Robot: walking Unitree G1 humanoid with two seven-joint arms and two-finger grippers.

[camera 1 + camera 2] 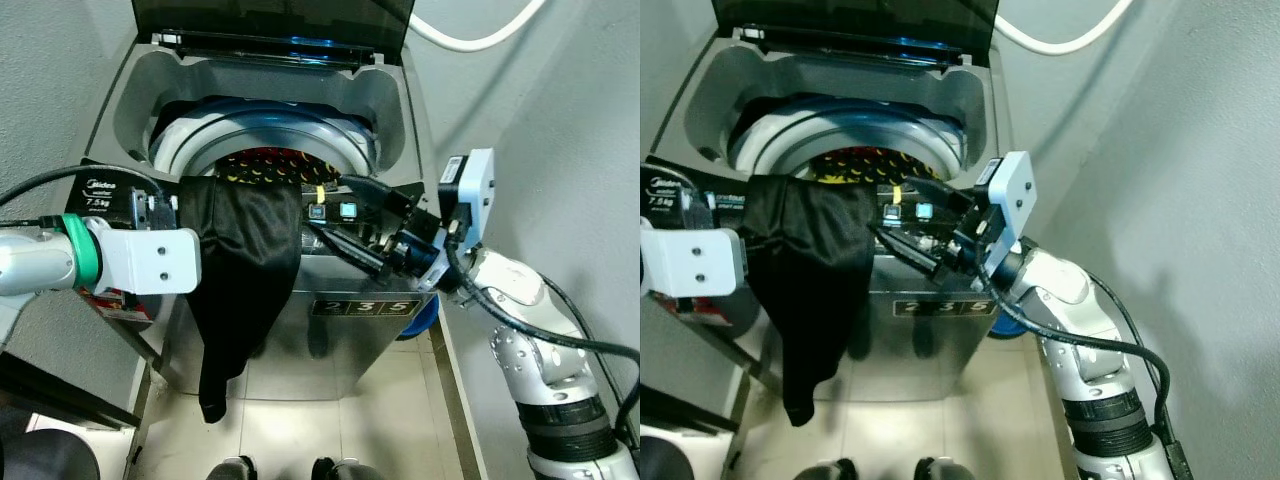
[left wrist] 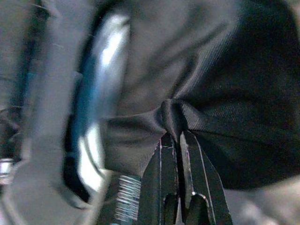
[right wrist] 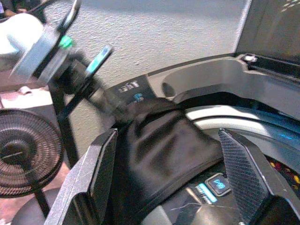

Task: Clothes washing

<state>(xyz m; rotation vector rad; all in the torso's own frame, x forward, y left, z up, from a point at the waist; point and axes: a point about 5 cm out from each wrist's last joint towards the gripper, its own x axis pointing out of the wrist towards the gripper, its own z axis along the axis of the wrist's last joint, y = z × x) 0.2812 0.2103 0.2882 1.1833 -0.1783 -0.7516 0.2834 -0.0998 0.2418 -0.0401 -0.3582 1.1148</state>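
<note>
A black garment (image 1: 240,260) hangs over the front rim of the open top-load washing machine (image 1: 395,110), its long end dangling down the front panel. My left gripper (image 2: 177,136) is shut on a bunched fold of that garment at the machine's front left corner. In the drum lies a dark cloth with a red and yellow pattern (image 1: 270,165). Over the control panel, just right of the black garment, my right gripper (image 1: 330,208) stands open, with its fingers spread wide and nothing between them.
The lid (image 1: 270,20) stands upright at the back. A white hose (image 1: 470,40) runs along the right wall. Walls close in on both sides. A fan (image 3: 26,150) stands left of the machine. My feet (image 1: 280,468) are on the tiled floor.
</note>
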